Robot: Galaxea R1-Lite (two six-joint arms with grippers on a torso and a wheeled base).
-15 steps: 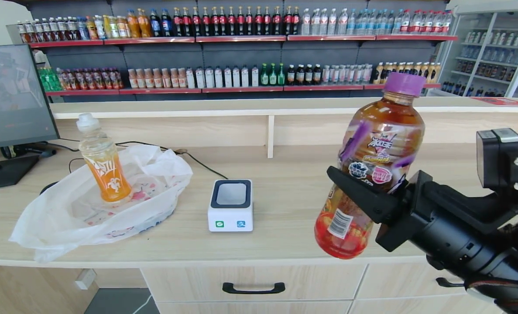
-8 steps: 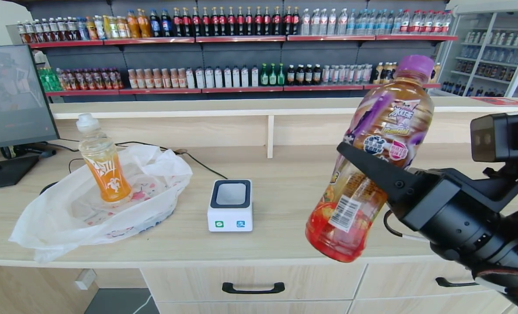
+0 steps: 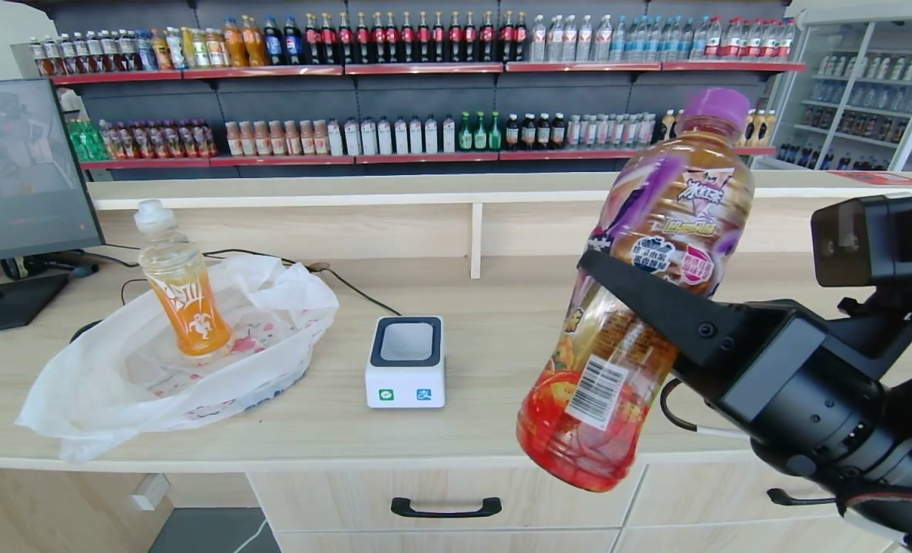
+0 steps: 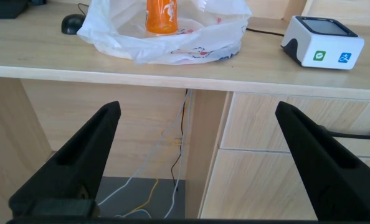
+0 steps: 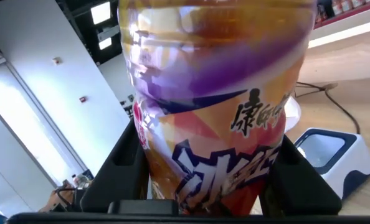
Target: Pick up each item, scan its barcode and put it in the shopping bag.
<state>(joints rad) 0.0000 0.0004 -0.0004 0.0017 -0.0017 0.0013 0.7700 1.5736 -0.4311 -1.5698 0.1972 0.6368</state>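
My right gripper [image 3: 644,303] is shut on a purple-capped tea bottle [image 3: 640,292] and holds it in the air over the counter's right front part. The bottle leans with its cap up to the right, and its barcode [image 3: 595,392] faces the head camera. In the right wrist view the bottle [image 5: 216,106] sits between the fingers [image 5: 126,162]. The white scanner [image 3: 406,361] stands on the counter to the bottle's left. Further left lies the white shopping bag [image 3: 102,384] with an orange bottle [image 3: 183,288] upright in it. My left gripper [image 4: 197,118] is open, below the counter's front edge.
A monitor [image 3: 18,169] stands at the counter's far left, with cables [image 3: 348,288] running behind the bag and scanner. A raised ledge [image 3: 471,192] lines the counter's back. Drawers with a black handle [image 3: 446,507] sit under the front edge.
The right gripper has carried the tea bottle up and a little left, closer to the head camera. The bottle now tilts more, its base swung down and left.
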